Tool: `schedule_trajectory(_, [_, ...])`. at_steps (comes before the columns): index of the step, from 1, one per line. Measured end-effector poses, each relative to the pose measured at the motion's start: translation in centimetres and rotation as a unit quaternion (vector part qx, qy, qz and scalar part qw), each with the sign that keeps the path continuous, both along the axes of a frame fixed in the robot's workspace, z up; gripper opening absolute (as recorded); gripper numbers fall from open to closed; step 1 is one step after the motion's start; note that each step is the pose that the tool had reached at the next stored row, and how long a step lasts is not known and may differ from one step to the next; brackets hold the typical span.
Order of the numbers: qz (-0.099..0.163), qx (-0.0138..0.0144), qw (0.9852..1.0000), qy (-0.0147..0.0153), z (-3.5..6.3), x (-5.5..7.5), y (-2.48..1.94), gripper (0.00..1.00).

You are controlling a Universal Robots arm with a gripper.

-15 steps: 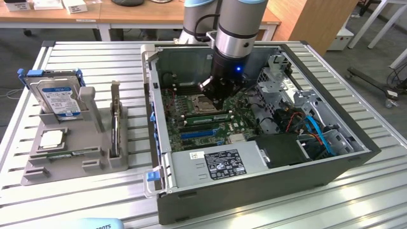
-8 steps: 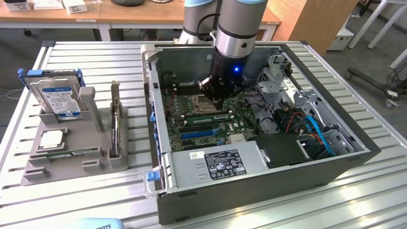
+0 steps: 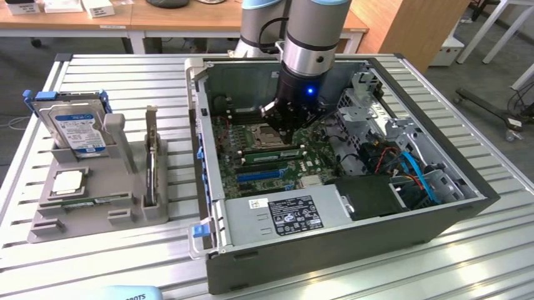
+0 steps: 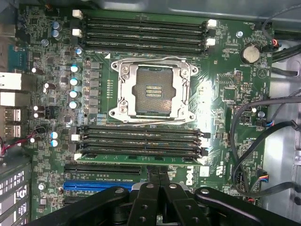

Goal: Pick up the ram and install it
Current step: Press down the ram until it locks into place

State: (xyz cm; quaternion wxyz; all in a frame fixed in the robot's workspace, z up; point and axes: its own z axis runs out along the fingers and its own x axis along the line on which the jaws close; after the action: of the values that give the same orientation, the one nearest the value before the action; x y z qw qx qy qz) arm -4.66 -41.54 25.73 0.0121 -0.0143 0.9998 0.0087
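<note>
In the exterior view the arm reaches down into an open computer case (image 3: pixel 467 206) lying on a slatted metal surface (image 3: pixel 109 81), with the jaws (image 3: pixel 282 128) low over the motherboard (image 3: pixel 250 140), just beside the processor socket (image 3: pixel 260 132). A green ram (image 3: pixel 269 152) stick sits in the bank of memory slots right below the jaws, on the side of the socket toward the blue expansion slots (image 3: pixel 259 175). On the exterior view's left a grey parts holder (image 3: pixel 50 228) stands on the surface, carrying a hard drive (image 3: pixel 77 128), a square silver processor chip (image 3: pixel 67 181), an upright dark card (image 3: pixel 151 156) and another thin green stick (image 3: pixel 84 203) lying in its front groove. In the wrist view the jaws (image 4: pixel 159 175) are closed together, their tips meeting over the edge of the ram (image 4: pixel 141 159), which lies seated in the slot of the lower memory bank (image 4: pixel 138 141) nearest the jaws. Whether the tips touch the stick or stand just clear of it cannot be told. The empty processor socket (image 4: pixel 153 89) lies between this bank and a second, unfilled bank (image 4: pixel 143 35) beyond it.
</note>
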Motion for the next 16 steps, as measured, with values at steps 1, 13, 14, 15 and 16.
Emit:
schedule_trajectory(1, [0.0,0.0,1.0,0.0,0.0,0.0,0.0,0.1])
schedule_trajectory(13, [0.0,0.0002,1.0,0.0004,0.95,0.0,0.01,0.1])
schedule_trajectory(14, [0.0,0.0002,1.0,0.0003,0.96,0.0,0.01,0.1])
schedule_trajectory(15, [0.0,0.0,1.0,0.0004,0.98,0.0,0.0,0.1])
schedule_trajectory(16, [0.0,0.0,1.0,0.0005,0.99,0.0,0.0,0.1])
